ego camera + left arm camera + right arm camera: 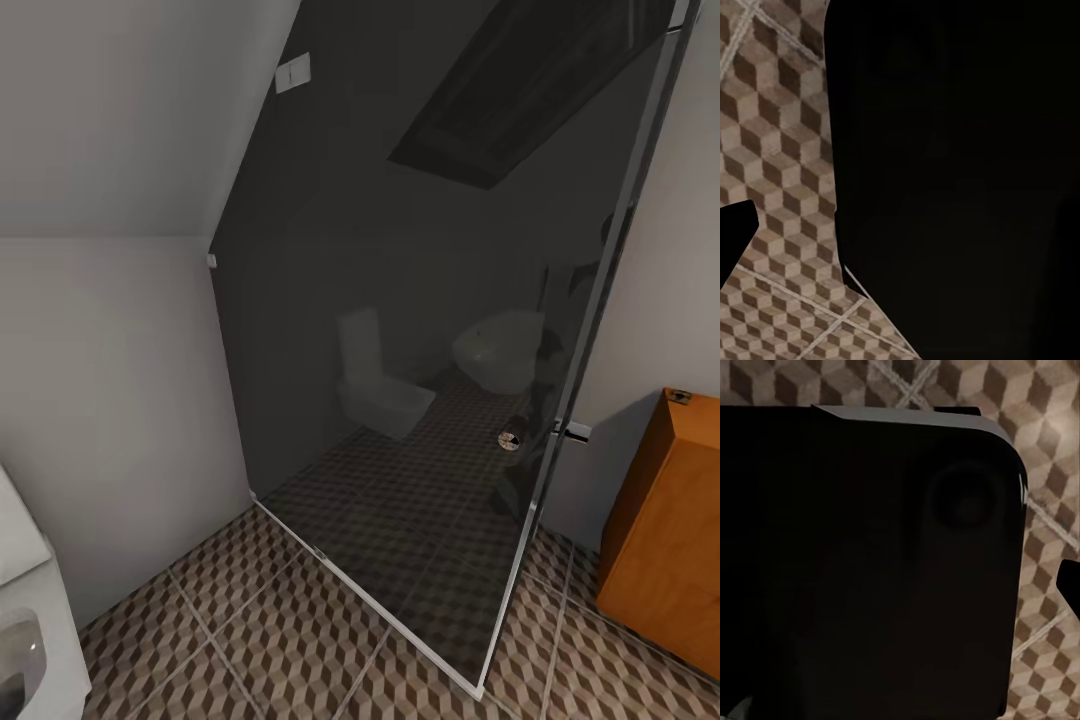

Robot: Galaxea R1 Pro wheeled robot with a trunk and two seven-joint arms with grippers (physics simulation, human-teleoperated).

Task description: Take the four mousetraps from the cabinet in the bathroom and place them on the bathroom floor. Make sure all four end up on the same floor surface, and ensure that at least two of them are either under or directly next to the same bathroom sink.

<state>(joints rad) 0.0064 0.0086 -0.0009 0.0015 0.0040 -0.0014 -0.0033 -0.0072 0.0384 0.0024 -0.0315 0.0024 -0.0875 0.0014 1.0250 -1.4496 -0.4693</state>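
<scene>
i'm facing a big dark glass panel (420,330) w/ a chrome frame, standing on the tiled floor (300,650) w/ its brown, beige & white cube pattern. the glass is mirroring a dim toilet (375,385) & a rounded sink (500,350). at the right edge of my head view the orange-brown cabinet (670,540) is sitting on the tiles, just beside the glass frame. on its top, at the back corner, a mousetrap (681,396) is lying, small & hard to make out. bottom left a white toilet edge (30,620) is poking in. my left wrist cam is looking down at cube tiles (780,187) past a big black shape; right wrist cam is showing tiles (1050,510) round a dark rounded block. can't tell how my jaws are standing, l or r, or if they're holding anything.
</scene>
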